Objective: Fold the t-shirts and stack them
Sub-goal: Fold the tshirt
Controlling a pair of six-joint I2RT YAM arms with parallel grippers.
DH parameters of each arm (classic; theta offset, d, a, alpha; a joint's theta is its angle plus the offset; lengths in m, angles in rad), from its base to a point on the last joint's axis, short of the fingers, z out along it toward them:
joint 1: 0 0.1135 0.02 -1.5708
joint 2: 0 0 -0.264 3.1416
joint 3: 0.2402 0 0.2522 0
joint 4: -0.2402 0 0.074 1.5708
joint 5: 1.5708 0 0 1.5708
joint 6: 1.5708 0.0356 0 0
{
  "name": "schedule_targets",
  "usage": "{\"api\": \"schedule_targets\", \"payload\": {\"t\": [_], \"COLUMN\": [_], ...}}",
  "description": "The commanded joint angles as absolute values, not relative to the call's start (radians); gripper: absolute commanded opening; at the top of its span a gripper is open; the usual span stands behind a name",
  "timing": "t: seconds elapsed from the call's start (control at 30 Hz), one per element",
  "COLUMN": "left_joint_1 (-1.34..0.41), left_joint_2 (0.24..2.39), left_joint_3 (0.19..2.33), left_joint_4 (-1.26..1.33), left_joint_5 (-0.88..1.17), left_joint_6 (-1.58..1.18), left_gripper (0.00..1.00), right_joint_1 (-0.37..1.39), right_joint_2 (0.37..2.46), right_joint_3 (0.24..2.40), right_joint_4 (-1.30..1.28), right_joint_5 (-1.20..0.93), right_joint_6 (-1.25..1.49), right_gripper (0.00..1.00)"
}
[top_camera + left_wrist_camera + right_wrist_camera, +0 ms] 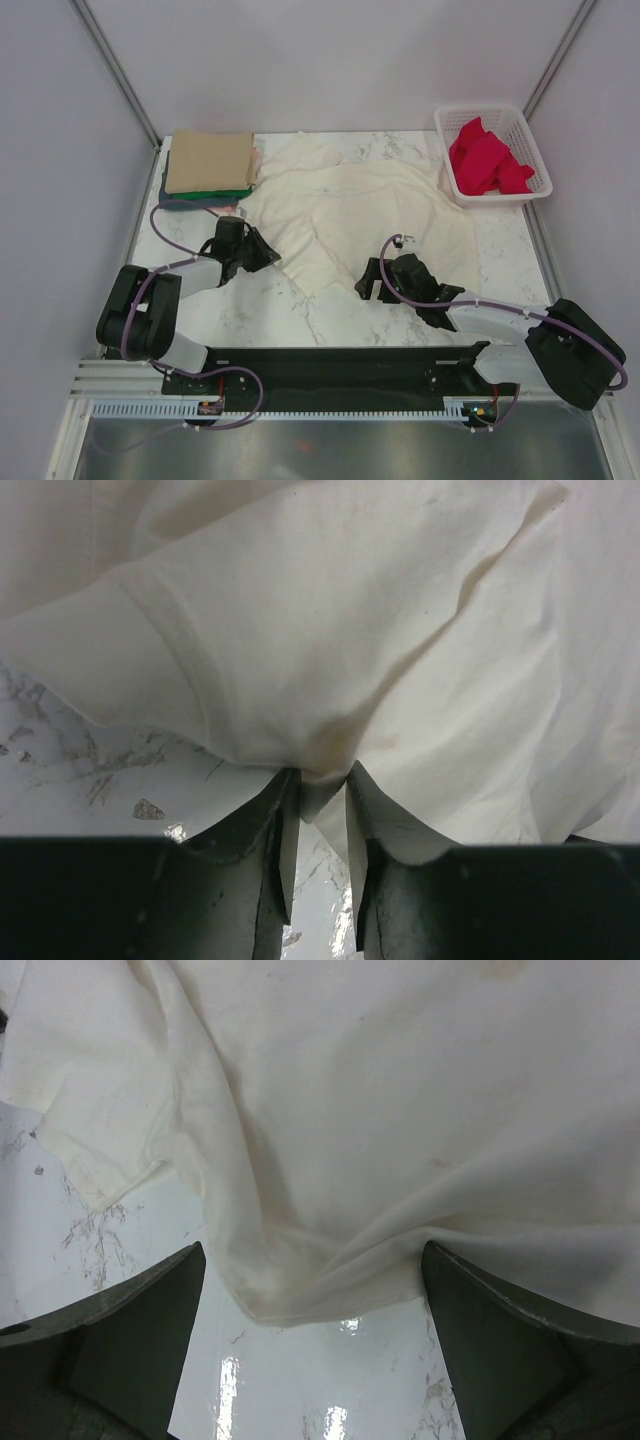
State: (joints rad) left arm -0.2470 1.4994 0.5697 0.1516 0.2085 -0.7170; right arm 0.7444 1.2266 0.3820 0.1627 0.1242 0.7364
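Top external view shows the cream shirt (350, 210) lying rumpled across the middle of the table (300, 320), reaching toward the far edge. The folded stack (208, 163) sits at the far left corner. The left gripper (322, 785) is clamped on a small pinch of the shirt's near left edge. The right gripper (312, 1260) is spread wide, its jaws either side of a wrinkled near edge, holding nothing. The basket (480, 110) stands at the far right corner. A pull by the left alone would likely drag the shirt askew and bunch it, since the right has no hold. So thin a pinch may also slip free.
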Motion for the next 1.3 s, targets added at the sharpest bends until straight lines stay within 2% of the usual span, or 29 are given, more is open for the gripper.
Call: {"api": "schedule_targets", "payload": {"t": [0.0, 0.3, 0.53, 0.7, 0.8, 1.03, 1.13, 1.27], "left_joint_1": [-0.247, -0.247, -0.247, -0.247, -0.249, -0.295, -0.295, -0.298], "left_joint_2": [1.433, 1.296, 1.063, 0.727, 0.599, 0.323, 0.231, 0.167], "left_joint_3": [0.554, 0.557, 0.560, 0.528, 0.528, 0.532, 0.529, 0.519], "left_joint_4": [0.190, 0.085, -0.165, -0.482, -0.624, -0.941, -1.020, -1.025], "left_joint_5": [0.225, 0.213, 0.187, 0.164, 0.172, 0.270, 0.267, 0.374], "left_joint_6": [-0.736, -0.713, -0.753, -0.824, -0.859, -1.032, -1.052, -1.106], "left_gripper": [0.28, 0.02, 0.02, 0.02, 0.02, 0.02, 0.02, 0.02], "right_joint_1": [0.749, 0.749, 0.750, 0.750, 0.749, 0.749, 0.749, 0.747], "right_joint_2": [1.259, 1.266, 1.246, 1.195, 1.148, 0.864, 0.717, 0.577], "right_joint_3": [0.377, 0.379, 0.374, 0.354, 0.370, 0.446, 0.454, 0.456], "right_joint_4": [0.080, 0.078, 0.077, 0.074, 0.002, -0.534, -0.708, -0.822], "right_joint_5": [0.092, 0.091, 0.098, 0.110, 0.146, 0.435, 0.538, 0.609], "right_joint_6": [0.735, 0.735, 0.736, 0.744, 0.764, 1.020, 1.124, 1.233], "right_gripper": [0.98, 0.98, 0.98, 0.98, 0.98, 0.98, 0.98, 0.98]}}
